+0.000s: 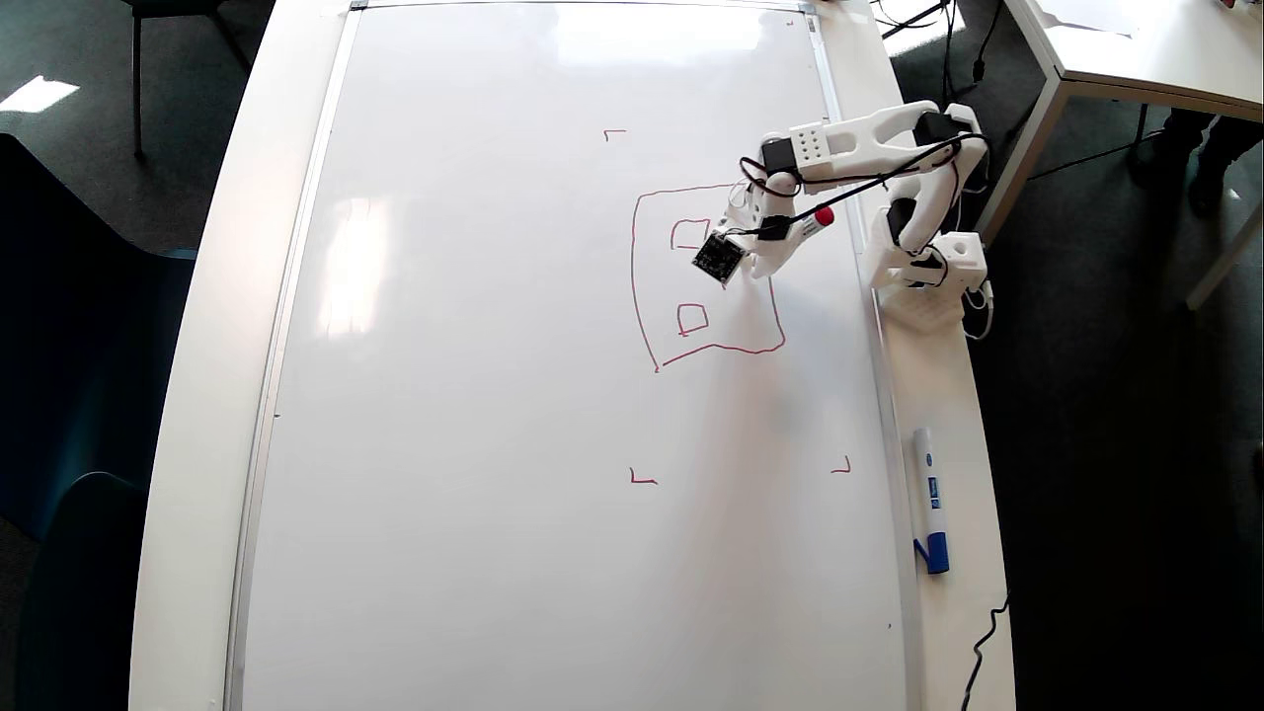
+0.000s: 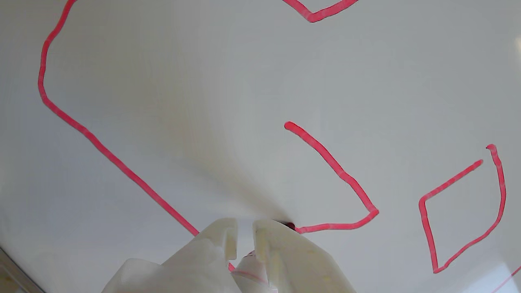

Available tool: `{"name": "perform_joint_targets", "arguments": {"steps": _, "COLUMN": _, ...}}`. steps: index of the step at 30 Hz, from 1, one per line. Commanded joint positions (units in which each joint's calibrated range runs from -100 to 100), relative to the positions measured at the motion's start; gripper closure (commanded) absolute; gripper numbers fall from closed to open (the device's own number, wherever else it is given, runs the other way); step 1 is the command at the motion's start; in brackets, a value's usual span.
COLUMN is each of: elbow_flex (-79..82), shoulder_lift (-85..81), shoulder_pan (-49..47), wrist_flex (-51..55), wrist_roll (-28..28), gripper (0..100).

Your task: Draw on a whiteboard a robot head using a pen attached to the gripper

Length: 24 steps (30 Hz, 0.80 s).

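Now the arm folds over the whiteboard (image 1: 513, 415), pincer (image 2: 244, 232) shut beside the pen (image 1: 812, 223), tip pressed inside the robot head (image 1: 707, 276) outline, near its upper small square.

Overhead far; wrist close on whiteboard (image 2: 163, 81).

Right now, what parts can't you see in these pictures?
- Pen tip: overhead view, hidden under the gripper; wrist view, mostly behind the gripper fingers.
- Robot head right side: overhead view, covered by the arm.
- Robot head: wrist view, cut off by the edges.
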Motion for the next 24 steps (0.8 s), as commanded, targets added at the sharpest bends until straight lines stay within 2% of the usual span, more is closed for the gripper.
{"name": "perform_joint_targets", "arguments": {"steps": 1, "elbow_flex": -2.60, "shoulder_lift": 0.66, "shoulder_pan": -2.13, "wrist_flex": -1.11, "wrist_roll": -1.04, "gripper": 99}}
{"name": "perform_joint_targets", "arguments": {"steps": 13, "elbow_flex": -13.13, "shoulder_lift": 9.38, "shoulder_pan": -2.50, "wrist_flex": -1.11, "wrist_roll": -1.79, "gripper": 99}}
{"name": "perform_joint_targets", "arguments": {"steps": 24, "elbow_flex": -13.67, "shoulder_lift": 9.30, "shoulder_pan": -2.57, "wrist_flex": -0.33, "wrist_roll": -1.74, "gripper": 99}}
